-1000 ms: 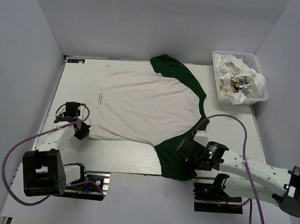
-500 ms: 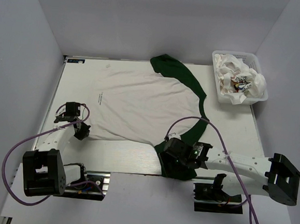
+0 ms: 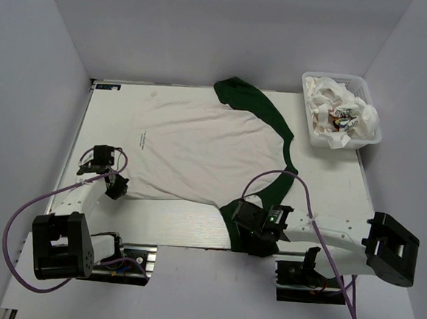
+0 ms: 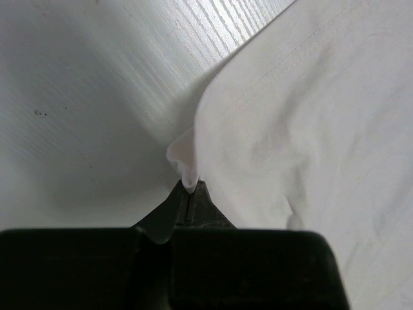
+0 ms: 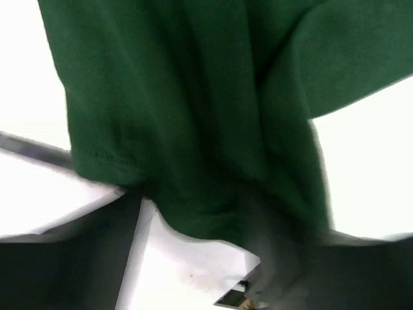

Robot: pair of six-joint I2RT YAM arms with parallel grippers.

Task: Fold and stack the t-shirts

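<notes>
White walls [image 3: 209,26] on three sides, pale worktop [image 3: 157,223]: one t-shirt [image 3: 200,147] spread out, one basket [image 3: 307,93].
The green-sleeved t-shirt lies flat mid-worktop. The white lattice basket at the far right corner holds crumpled t-shirts [image 3: 343,110], number indeterminate. Two arms: the left end effector [image 4: 190,194] is pressed together, pinching the shirt's white near-left hem corner. The right end effector [image 3: 248,232] sits on the near green sleeve [image 5: 193,97], grip state indeterminate.

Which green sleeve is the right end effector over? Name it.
The near sleeve of the t-shirt, at the front; the right end effector sits over it. The far sleeve lies untouched at the back.
</notes>
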